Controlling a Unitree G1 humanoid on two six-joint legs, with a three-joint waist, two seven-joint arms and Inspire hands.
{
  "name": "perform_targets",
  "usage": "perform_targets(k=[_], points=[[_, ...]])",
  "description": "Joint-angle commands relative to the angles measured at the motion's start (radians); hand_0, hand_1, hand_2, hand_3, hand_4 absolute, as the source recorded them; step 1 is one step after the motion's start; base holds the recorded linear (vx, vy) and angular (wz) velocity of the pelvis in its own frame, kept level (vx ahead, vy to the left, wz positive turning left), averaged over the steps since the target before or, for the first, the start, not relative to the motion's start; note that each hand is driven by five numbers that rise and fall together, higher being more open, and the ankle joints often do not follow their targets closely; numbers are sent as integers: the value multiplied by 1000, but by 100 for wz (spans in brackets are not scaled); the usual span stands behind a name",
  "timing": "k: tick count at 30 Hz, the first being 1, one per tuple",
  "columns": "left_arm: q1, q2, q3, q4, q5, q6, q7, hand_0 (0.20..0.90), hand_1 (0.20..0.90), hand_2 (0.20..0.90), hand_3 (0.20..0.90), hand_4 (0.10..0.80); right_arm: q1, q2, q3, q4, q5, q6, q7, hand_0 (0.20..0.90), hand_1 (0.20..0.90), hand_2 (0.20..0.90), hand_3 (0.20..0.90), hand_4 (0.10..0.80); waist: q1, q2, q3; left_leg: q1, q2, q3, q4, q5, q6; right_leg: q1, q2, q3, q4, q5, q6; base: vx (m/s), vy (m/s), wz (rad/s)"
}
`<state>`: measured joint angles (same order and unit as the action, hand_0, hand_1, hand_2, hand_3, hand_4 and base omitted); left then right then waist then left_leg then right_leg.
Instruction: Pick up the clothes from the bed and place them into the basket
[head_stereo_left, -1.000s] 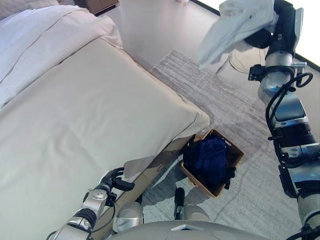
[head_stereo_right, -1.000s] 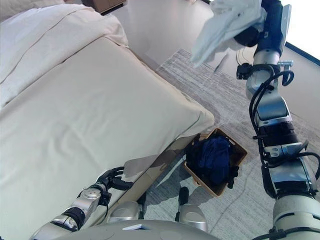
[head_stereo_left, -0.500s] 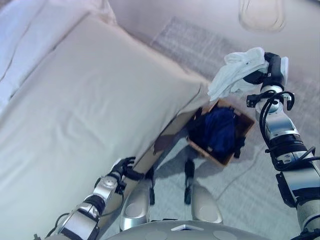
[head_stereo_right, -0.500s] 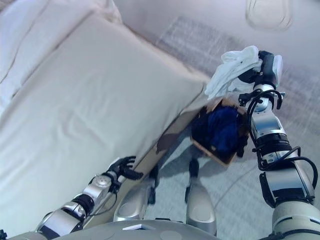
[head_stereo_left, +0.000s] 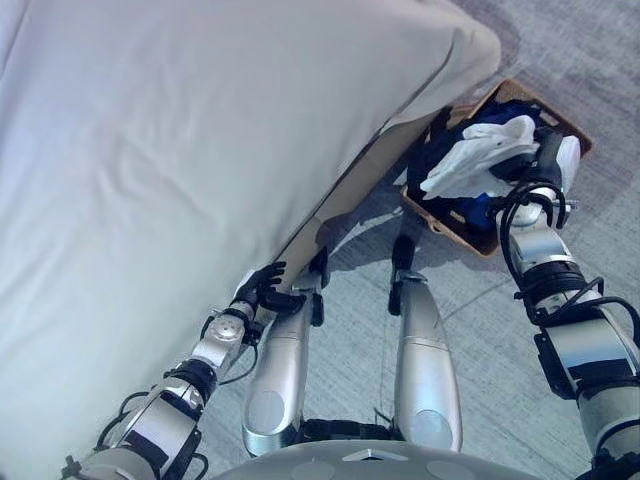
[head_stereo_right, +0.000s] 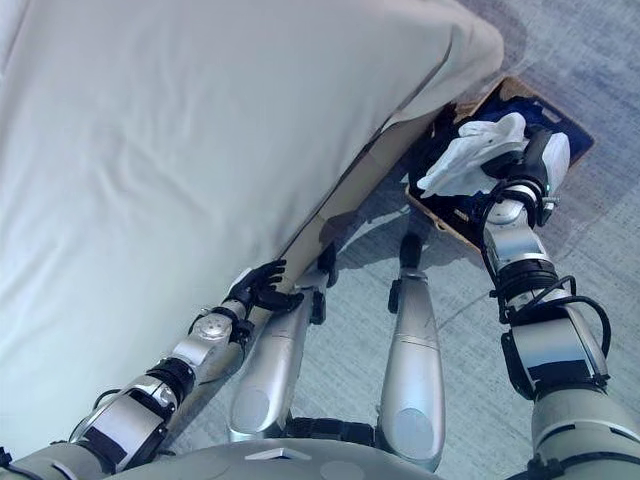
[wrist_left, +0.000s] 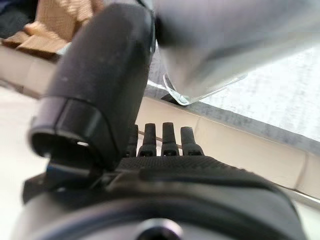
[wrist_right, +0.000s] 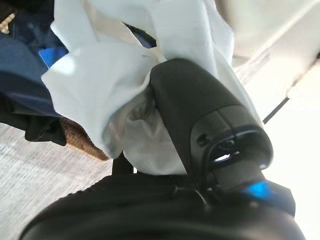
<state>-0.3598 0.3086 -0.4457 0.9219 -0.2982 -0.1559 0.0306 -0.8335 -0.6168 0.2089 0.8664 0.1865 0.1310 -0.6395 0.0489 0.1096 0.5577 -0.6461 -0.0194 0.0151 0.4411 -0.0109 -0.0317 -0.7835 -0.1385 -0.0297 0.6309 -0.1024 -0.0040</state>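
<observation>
My right hand (head_stereo_left: 546, 160) is shut on a white garment (head_stereo_left: 474, 160), which hangs bunched just above the brown woven basket (head_stereo_left: 468, 234) on the floor at the bed's corner. In the right wrist view the thumb (wrist_right: 200, 110) presses into the white garment (wrist_right: 125, 65), with the basket's rim below it. Dark blue clothes (head_stereo_left: 508, 108) lie inside the basket. My left hand (head_stereo_left: 262, 290) hangs low beside the bed's side, open and holding nothing; its fingers (wrist_left: 165, 137) stand straight. No clothes show on the seen part of the cream bed (head_stereo_left: 200, 120).
The basket stands on a grey rug (head_stereo_left: 600, 60) close to the bed's lower corner. The bed's pale side panel (wrist_left: 240, 150) runs right past my left hand.
My right hand has come down with the white garment from high above to just over the basket. The camera has tipped downward. The left hand has stayed by the bed's side.
</observation>
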Motion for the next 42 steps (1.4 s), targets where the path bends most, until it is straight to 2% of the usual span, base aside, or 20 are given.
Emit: perform_targets(k=[1,2,3,4,5,8,9,14,19,21,23,28,29,32,36,42], points=[[93,46,49,-3,-39,5,15,900,900,900,900,800,-79,-90,-19,12,29,27,-81,900,900,900,900,800,-12,54,-38,-71,-29,1,166,-123,54,5,64,-42,144,-124,-47,16,-36,7],[99,48,57,-5,-40,3,15,900,900,900,900,800,-80,-96,-28,59,42,42,-80,900,900,900,900,800,-7,57,-38,-88,-27,2,188,-134,57,-11,62,-42,168,-134,-50,105,-44,11],[108,49,59,-4,-45,2,14,900,900,900,900,800,-70,-100,-32,97,37,56,-70,900,900,900,900,800,-4,57,-38,-79,-31,-2,219,-178,57,-3,58,-36,201,-175,-43,15,-40,14],[103,53,69,-5,-48,2,10,900,900,900,900,800,-81,-111,-37,137,25,73,-58,900,900,900,900,800,1,58,-38,-106,-29,-1,209,-144,62,-27,59,-45,189,-141,-51,101,-37,12],[110,58,66,-4,-48,3,6,900,900,900,900,800,-74,-120,-37,187,0,78,-60,900,900,900,900,800,4,58,-38,-90,-34,-7,228,-181,63,-13,61,-38,214,-177,-44,5,-20,9],[125,73,68,-18,-42,6,-8,900,900,900,900,800,-61,-153,-35,246,15,94,-65,900,900,900,900,800,12,55,-38,-80,-37,-15,213,-171,66,2,64,-46,195,-162,-40,8,-12,3],[124,80,71,-20,-38,5,-17,900,900,900,900,800,-58,-165,-47,253,22,81,-67,900,900,900,900,800,14,52,-38,-83,-34,-13,182,-128,69,1,68,-56,159,-117,-45,-72,40,3],[142,93,73,-17,-30,0,-33,900,900,900,900,800,-9,-188,-65,223,-28,36,-74,900,900,900,900,800,4,25,-38,-14,-38,-19,119,-110,64,77,79,-54,71,-79,-34,-7,81,-3],[141,100,84,-19,-27,19,-38,900,900,900,900,800,72,-187,-96,124,-9,-36,-27,900,900,900,900,800,-19,-24,-38,109,-31,-16,6,-81,58,195,73,-41,-104,-3,-2,-13,152,-15],[134,98,90,-15,-20,28,-36,900,900,900,900,800,104,-172,-103,75,-7,-28,-5,900,900,900,900,800,-26,-42,-38,168,-31,-12,-42,-72,57,251,66,-37,-176,28,14,-20,159,-27],[127,93,104,-8,-7,39,-41,900,900,900,900,800,158,-143,-117,24,8,-50,42,900,900,900,900,800,-33,-66,-42,255,-30,-3,-112,-57,53,333,58,-33,-262,64,35,-2,199,-23],[145,71,116,24,32,61,-44,900,900,900,900,800,318,-49,-122,-22,23,-91,134,900,900,900,900,800,-36,-111,-140,393,-24,11,-257,-35,44,478,42,-28,-429,121,67,84,132,-12],[160,57,120,50,46,64,-42,900,900,900,900,800,395,2,-116,-30,13,-106,183,900,900,900,900,800,-40,-129,-183,455,-20,12,-306,-34,44,540,43,-19,-484,138,79,159,93,-19],[203,33,141,90,80,75,-40,900,900,900,900,800,535,77,-113,-8,-24,-165,295,900,900,900,900,800,-43,-148,-266,551,-17,16,-368,-37,46,634,47,-15,-551,154,93,189,90,-14],[248,9,170,185,145,76,-49,900,900,900,900,800,658,192,-82,97,-65,-204,402,900,900,900,900,800,-40,-162,-365,642,-10,15,-418,-44,52,715,54,-23,-591,159,102,205,58,1],[277,-7,193,289,203,59,-99,900,900,900,900,800,733,307,-68,220,-52,-269,484,900,900,900,900,800,-39,-159,-436,728,-8,20,-489,-37,51,798,66,-40,-635,153,100,82,41,-2]])
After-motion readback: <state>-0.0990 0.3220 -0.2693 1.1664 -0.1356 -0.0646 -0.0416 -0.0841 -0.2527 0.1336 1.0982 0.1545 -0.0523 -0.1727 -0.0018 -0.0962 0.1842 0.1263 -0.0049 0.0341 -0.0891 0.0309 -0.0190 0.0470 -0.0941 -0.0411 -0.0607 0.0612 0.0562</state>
